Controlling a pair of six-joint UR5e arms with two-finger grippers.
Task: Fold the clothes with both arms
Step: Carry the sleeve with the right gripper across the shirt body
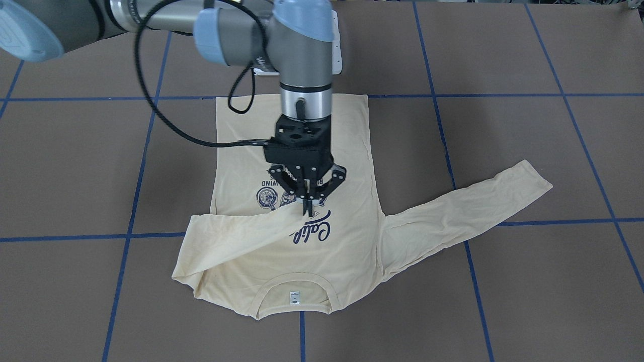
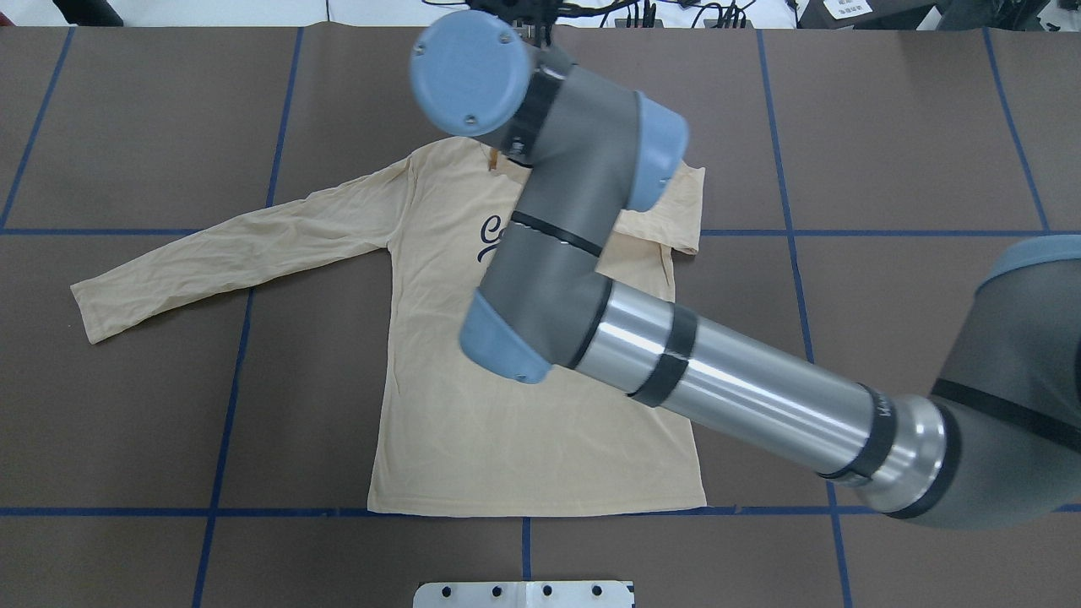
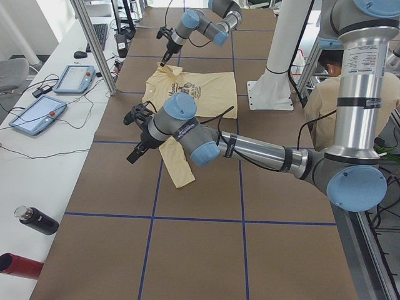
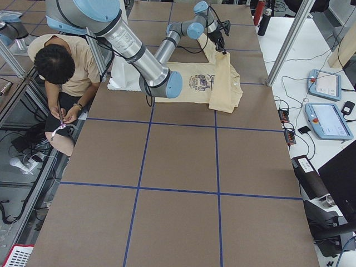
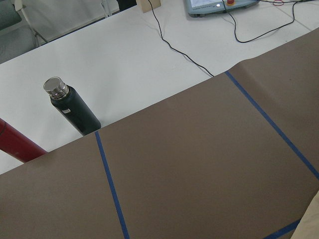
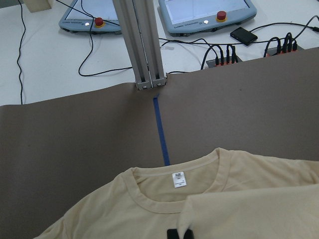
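Note:
The cream-yellow long-sleeved T-shirt [image 1: 322, 261] lies flat, print up, neck label towards the operators' side; it also shows in the overhead view [image 2: 473, 422]. One sleeve [image 1: 236, 229] is folded across the chest. My right gripper [image 1: 306, 208] points down and is shut on that sleeve's cuff over the "California" print. The other sleeve [image 1: 468, 211] lies spread out to the side. My left gripper [image 3: 133, 153] shows only in the exterior left view, raised above the table near that spread sleeve [image 3: 175, 165]; I cannot tell whether it is open or shut.
A black bottle [image 5: 75, 109] and a red one [image 5: 15, 144] stand on the white bench past the table's edge. An aluminium post [image 6: 142, 45] and control tablets [image 6: 204, 15] stand beyond the collar. A person [image 4: 61, 67] sits behind the robot. A white base plate [image 2: 524, 594] sits at the table's near edge.

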